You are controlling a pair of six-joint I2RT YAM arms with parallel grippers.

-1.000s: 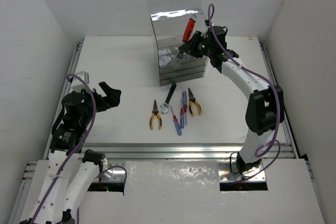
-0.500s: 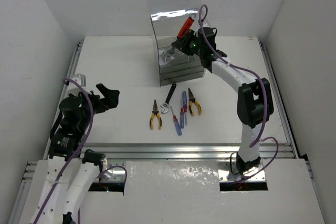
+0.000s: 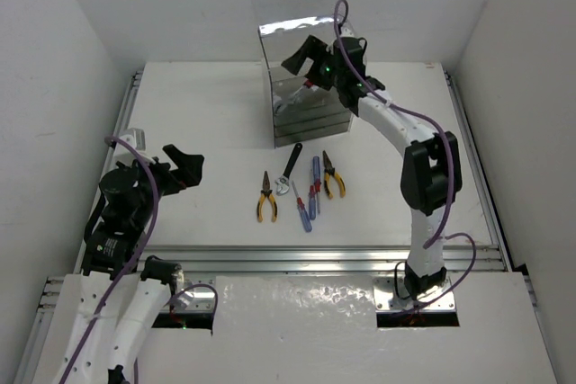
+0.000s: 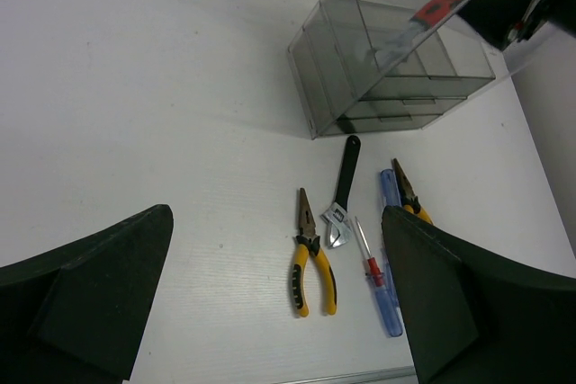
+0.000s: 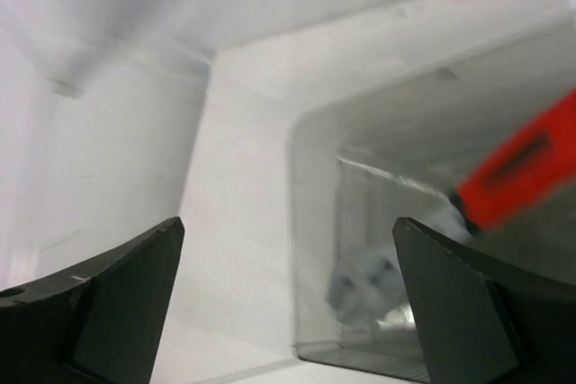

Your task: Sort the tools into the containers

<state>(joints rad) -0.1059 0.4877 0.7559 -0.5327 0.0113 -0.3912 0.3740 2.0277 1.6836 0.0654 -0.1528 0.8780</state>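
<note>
The right gripper is held over the open top of the containers, a smoky clear unit of stacked shallow trays at the far middle of the table. Its jaws are spread wide and nothing is clamped between them. The red-handled adjustable wrench is seen inside the tall transparent top, tilted, with the red handle up and the silver head pointed down toward the trays (it is blurred in the right wrist view, so whether it rests on anything cannot be told).

The left gripper is held above the near-left part of the table, well apart from every tool, with its 2 fingers fully parted and nothing gripped.

6 tools are laid in a loose row just in front of the containers: 1 pair of yellow-handled pliers on the left, the black-handled wrench beside it, 3 blue-handled screwdrivers, and the second yellow-handled pliers on the right.
</note>
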